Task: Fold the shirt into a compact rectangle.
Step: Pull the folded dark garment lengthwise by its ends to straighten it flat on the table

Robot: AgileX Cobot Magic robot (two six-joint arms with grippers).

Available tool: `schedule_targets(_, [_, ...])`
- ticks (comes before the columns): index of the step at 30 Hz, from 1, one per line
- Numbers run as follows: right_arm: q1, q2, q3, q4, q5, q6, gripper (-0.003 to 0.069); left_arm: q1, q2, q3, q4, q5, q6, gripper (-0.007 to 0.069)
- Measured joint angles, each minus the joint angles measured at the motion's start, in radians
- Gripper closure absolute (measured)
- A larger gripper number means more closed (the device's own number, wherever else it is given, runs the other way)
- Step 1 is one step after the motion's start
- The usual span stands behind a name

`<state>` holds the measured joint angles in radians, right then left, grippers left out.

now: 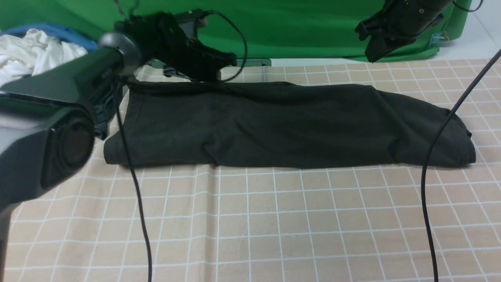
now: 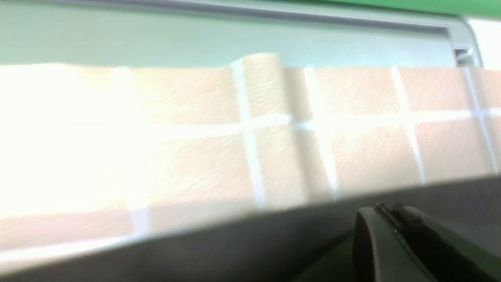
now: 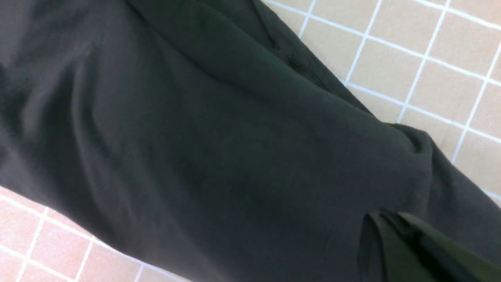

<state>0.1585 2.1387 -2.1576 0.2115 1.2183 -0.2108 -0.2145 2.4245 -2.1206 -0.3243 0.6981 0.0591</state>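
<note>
Shirt point(image 1: 282, 129) lies below right end effector point(image 3: 385, 215), near left end effector point(image 2: 389, 209), both clenched.

One black shirt point(image 1: 282, 125) stretched over one tabletop point(image 1: 274, 219), two robot arms in play, left point(image 1: 47, 117) and right point(image 1: 411, 17), two claws, left point(image 1: 223, 64) and right point(image 1: 370, 49), and one green backdrop point(image 1: 297, 31) behind it all!

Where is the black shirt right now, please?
In the front view, the black shirt lies across the checked tablecloth, on the near side of the green cloth.
</note>
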Motion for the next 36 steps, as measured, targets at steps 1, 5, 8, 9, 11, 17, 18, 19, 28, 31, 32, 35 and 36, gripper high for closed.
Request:
schedule_targets(1, [0.001, 0.000, 0.000, 0.003, 0.000, 0.000, 0.0620, 0.017, -0.021, -0.024, 0.001, 0.078, 0.027, 0.0606])
schedule_targets(5, [0.001, 0.000, 0.000, 0.007, 0.000, -0.002, 0.0620, 0.055, -0.104, -0.059, 0.035, 0.248, 0.060, 0.0606])
schedule_targets(8, [0.001, -0.001, 0.000, 0.008, 0.000, -0.002, 0.0620, 0.075, -0.162, -0.065, 0.098, 0.344, 0.077, 0.0606])
schedule_targets(9, [0.001, -0.002, 0.000, 0.008, 0.000, -0.002, 0.0620, 0.080, -0.180, -0.065, 0.122, 0.374, 0.078, 0.0606])
schedule_targets(11, [0.001, -0.006, 0.000, 0.008, 0.000, -0.002, 0.0620, 0.091, -0.210, -0.065, 0.161, 0.443, 0.080, 0.0606])
schedule_targets(17, [-0.001, -0.097, 0.030, -0.022, -0.001, -0.003, 0.0621, 0.108, -0.306, 0.048, 0.190, 0.509, 0.063, 0.0606])
schedule_targets(18, [-0.002, -0.112, 0.042, -0.027, -0.002, -0.003, 0.0621, 0.108, -0.329, 0.089, 0.191, 0.509, 0.055, 0.0606])
schedule_targets(19, [-0.006, -0.147, 0.078, -0.032, -0.003, -0.003, 0.0621, 0.108, -0.367, 0.163, 0.191, 0.509, 0.047, 0.0606])
schedule_targets(28, [-0.065, -0.436, 0.479, -0.043, -0.001, -0.012, 0.0621, 0.107, -0.714, 0.814, 0.192, 0.323, -0.019, 0.0606])
schedule_targets(31, [-0.075, -0.507, 0.606, -0.048, -0.002, -0.023, 0.0621, 0.107, -0.801, 0.956, 0.191, 0.187, -0.035, 0.0606])
schedule_targets(32, [-0.076, -0.527, 0.635, -0.048, -0.003, -0.026, 0.0621, 0.107, -0.815, 0.979, 0.195, 0.134, -0.059, 0.0606])
schedule_targets(35, [-0.076, -0.549, 0.686, -0.040, -0.003, -0.030, 0.0621, 0.107, -0.818, 0.994, 0.244, 0.046, -0.135, 0.0601])
schedule_targets(36, [-0.076, -0.551, 0.692, -0.038, -0.003, -0.030, 0.0621, 0.108, -0.817, 0.993, 0.263, 0.028, -0.161, 0.0599])
